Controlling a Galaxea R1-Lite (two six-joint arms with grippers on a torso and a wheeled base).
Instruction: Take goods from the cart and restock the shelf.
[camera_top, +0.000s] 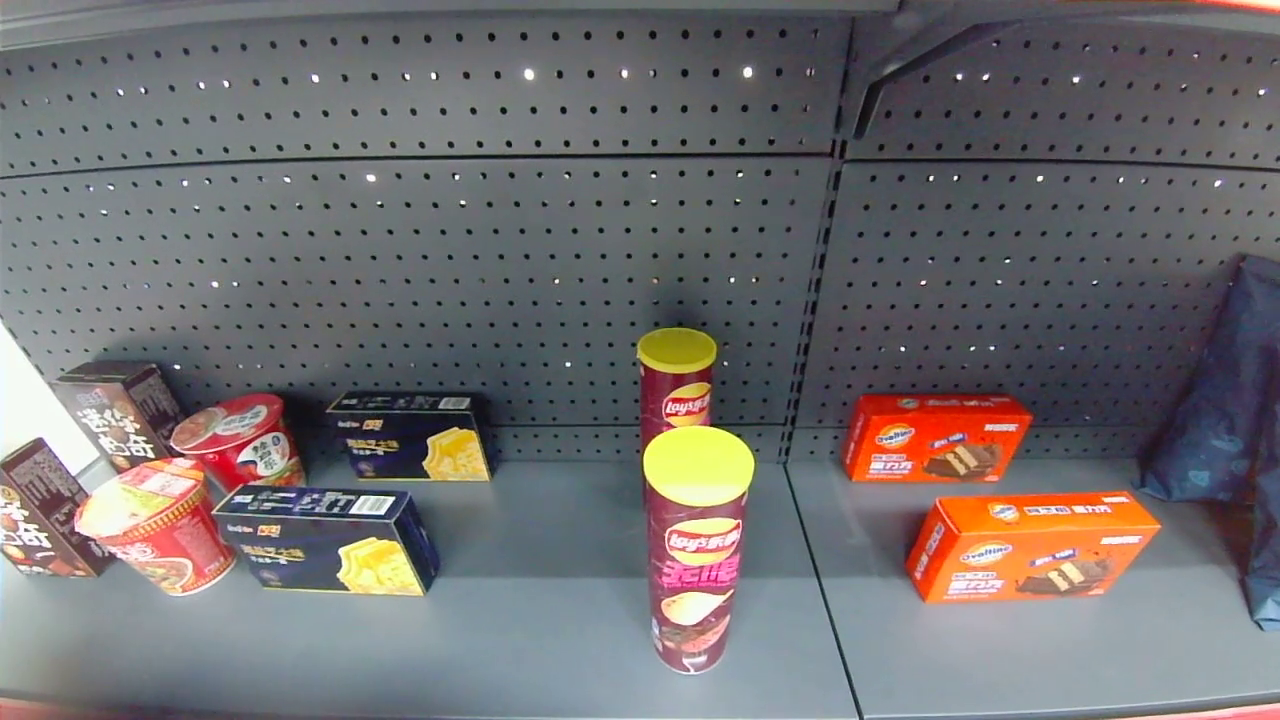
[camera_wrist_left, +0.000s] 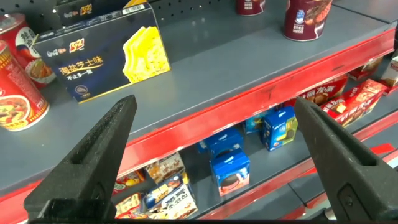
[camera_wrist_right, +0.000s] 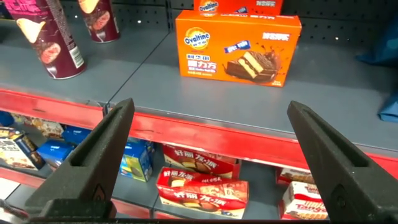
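The left gripper (camera_wrist_left: 214, 106) hangs spread and empty before the navy box (camera_wrist_left: 102, 59), the right gripper (camera_wrist_right: 209, 107) likewise before the orange box (camera_wrist_right: 236, 46). Labels face outward, presumably for shoppers.

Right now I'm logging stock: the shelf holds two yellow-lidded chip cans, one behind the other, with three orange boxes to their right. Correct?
Not three orange boxes, two. The head view shows a front orange box and a rear orange box right of the front chip can and rear chip can, which stand one behind the other.
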